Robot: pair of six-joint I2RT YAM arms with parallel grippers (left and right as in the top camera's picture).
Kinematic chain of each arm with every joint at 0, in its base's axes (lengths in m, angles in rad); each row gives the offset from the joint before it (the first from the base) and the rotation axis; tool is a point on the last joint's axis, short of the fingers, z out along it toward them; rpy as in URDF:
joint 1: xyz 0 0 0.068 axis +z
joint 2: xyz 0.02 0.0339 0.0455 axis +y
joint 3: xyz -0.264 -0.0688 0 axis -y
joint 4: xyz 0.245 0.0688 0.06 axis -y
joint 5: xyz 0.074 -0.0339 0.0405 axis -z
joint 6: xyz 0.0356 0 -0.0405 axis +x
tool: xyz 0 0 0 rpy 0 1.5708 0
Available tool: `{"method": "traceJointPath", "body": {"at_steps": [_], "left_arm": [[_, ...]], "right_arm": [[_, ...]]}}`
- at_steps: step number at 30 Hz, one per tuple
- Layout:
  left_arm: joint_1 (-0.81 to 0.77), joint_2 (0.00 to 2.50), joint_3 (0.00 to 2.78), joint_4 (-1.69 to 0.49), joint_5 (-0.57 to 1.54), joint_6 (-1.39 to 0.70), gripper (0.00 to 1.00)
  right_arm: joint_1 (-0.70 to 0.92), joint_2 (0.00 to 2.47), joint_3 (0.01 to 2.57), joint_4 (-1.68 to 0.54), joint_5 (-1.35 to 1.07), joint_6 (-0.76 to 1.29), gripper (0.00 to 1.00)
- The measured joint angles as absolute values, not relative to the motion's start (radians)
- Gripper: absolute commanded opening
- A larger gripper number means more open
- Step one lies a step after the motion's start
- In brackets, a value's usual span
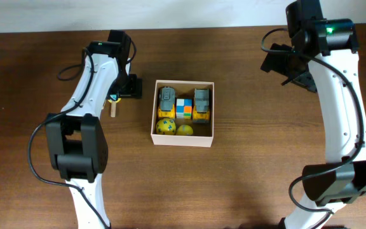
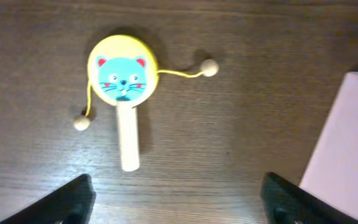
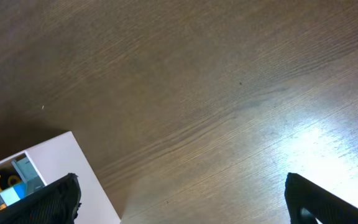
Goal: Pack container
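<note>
The container, a white-walled square box with a tan inside, sits mid-table and holds two grey-and-yellow toy trucks, a colour cube and two yellow balls. A yellow rattle drum with a blue cat face, a pale handle and two beads on strings lies flat on the wood left of the box. My left gripper hovers above it, open and empty, the handle's end just ahead of its fingers. My right gripper hangs open over bare wood beyond the box's far right corner.
The box's white wall lies close to the right of the left gripper. The drum's handle peeks out beside the left arm. The right arm stands along the right side.
</note>
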State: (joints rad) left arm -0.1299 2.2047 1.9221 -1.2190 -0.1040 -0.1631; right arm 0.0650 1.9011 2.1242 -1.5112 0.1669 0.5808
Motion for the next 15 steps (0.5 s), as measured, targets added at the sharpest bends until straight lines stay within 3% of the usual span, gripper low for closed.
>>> {"method": "traceJointPath", "body": {"at_steps": [15], "left_arm": [[0.012, 2.205, 1.811, -1.142, -0.051, -0.250, 0.99]], "right_arm": [[0.065, 1.901, 2.124, -1.511, 0.167, 0.581, 0.99]]}}
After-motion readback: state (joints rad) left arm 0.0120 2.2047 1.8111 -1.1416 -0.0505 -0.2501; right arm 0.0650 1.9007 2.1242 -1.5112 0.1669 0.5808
